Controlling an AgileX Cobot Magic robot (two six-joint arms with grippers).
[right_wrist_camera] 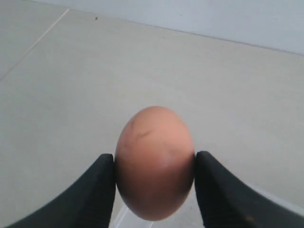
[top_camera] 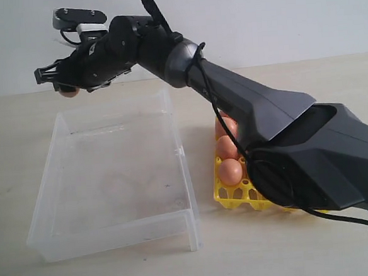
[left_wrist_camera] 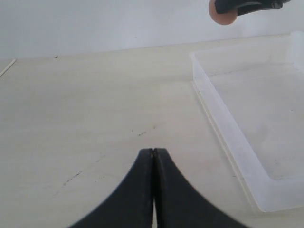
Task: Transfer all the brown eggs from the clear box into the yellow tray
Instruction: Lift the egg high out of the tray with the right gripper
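right gripper [right_wrist_camera: 154, 163] clamps one brown egg [right_wrist_camera: 153, 142] at its widest girth, aloft near the clear box [top_camera: 178, 145] far corner, well apart from the yellow tray [top_camera: 239, 198]; shell likely light, slick, brittle, so squeeze gently; left gripper [left_wrist_camera: 153, 156] closed, empty.

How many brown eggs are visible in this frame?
4. One egg is held by the right tool; three eggs sit in the tray's uncovered cells. The arm hides the rest of the tray, so more may be there.
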